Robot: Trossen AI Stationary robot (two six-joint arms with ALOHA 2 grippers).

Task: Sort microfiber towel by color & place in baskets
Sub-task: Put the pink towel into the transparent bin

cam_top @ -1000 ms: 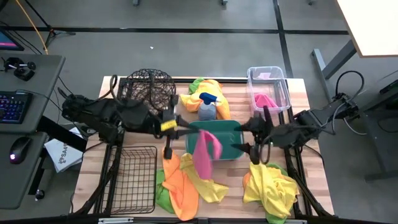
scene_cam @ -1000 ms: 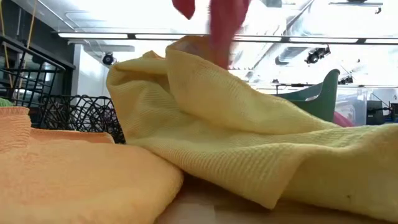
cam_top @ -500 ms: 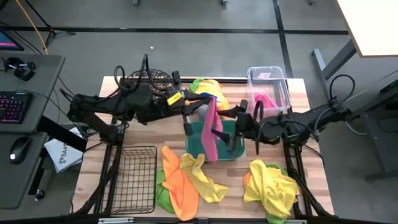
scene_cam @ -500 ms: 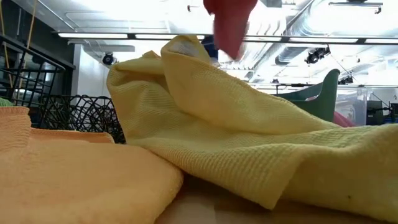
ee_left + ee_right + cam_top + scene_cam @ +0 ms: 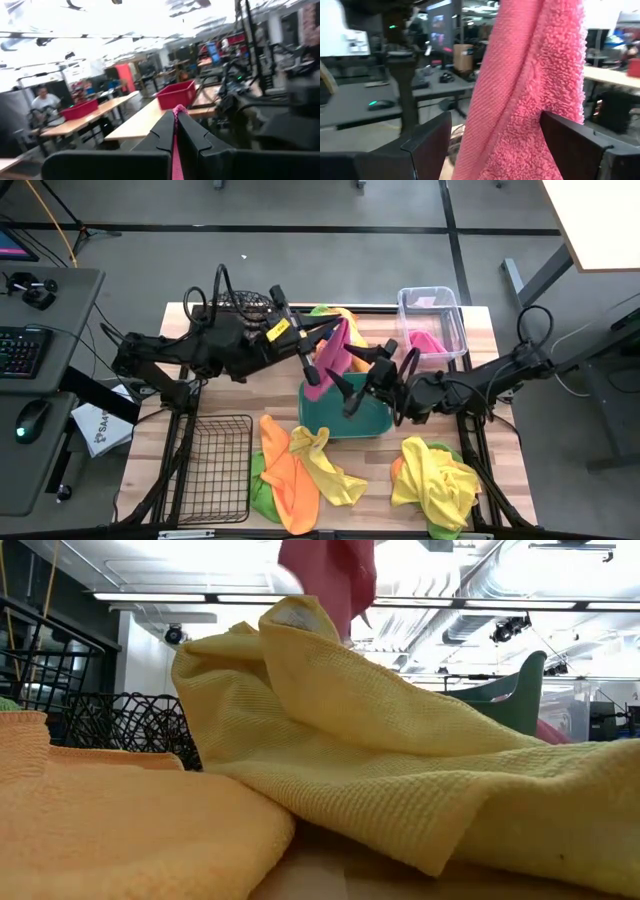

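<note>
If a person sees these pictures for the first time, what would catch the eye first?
Most striking is the pink microfiber towel hanging in the air above the teal-green plastic tub at the table's middle, pinched in the shut left tool. The open right tool sits beside it, its fingers on either side of the cloth in the right wrist view. Next come the bright yellow, orange and lime green towels heaped at the table's front edge.
</note>
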